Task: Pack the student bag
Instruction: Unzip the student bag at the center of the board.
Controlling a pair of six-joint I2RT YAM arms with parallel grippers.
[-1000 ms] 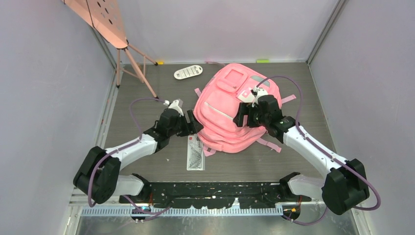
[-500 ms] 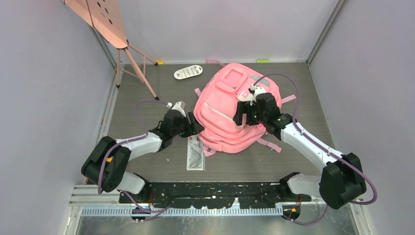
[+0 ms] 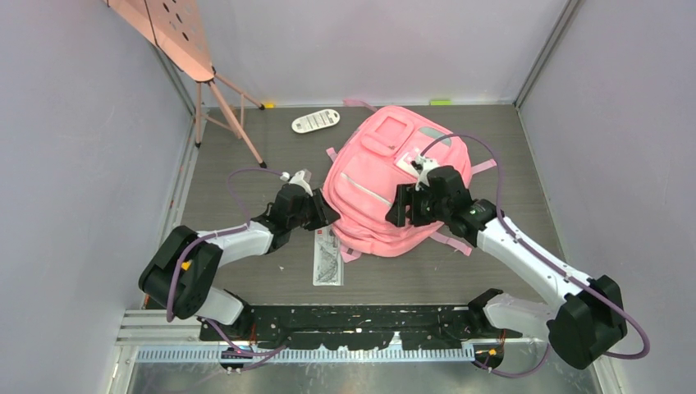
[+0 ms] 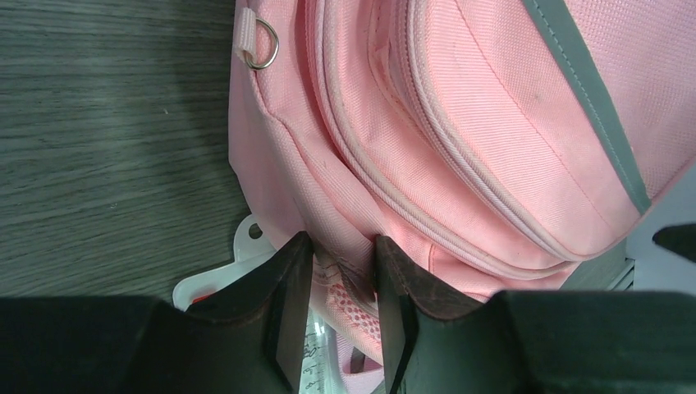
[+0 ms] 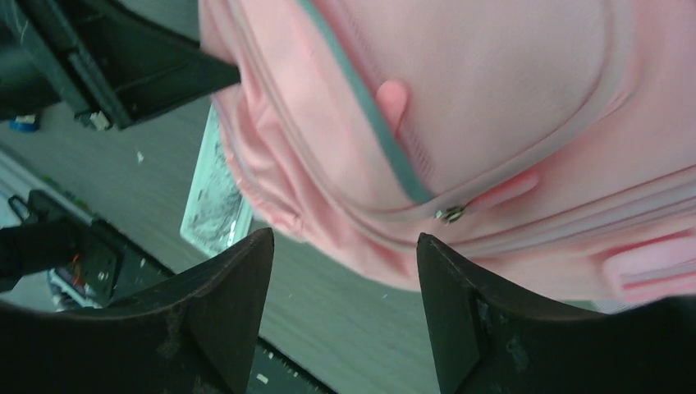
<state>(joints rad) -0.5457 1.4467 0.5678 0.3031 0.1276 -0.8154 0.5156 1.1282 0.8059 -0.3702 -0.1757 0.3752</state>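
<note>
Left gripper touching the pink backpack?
Touching. Left wrist view: a fold of the pink backpack sits pinched between both fingers of the left gripper.

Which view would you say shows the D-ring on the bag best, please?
The left wrist view: the metal D-ring hangs from a small pink loop at the bag's edge, close and sharp. The top view is too distant to make it out, and the right wrist view does not show it.

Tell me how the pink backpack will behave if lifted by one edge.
The backpack will probably sag and fold: its fabric creases between the left fingers. It lies slumped, so probably light. The woven cloth should grip well, not slip.
</note>
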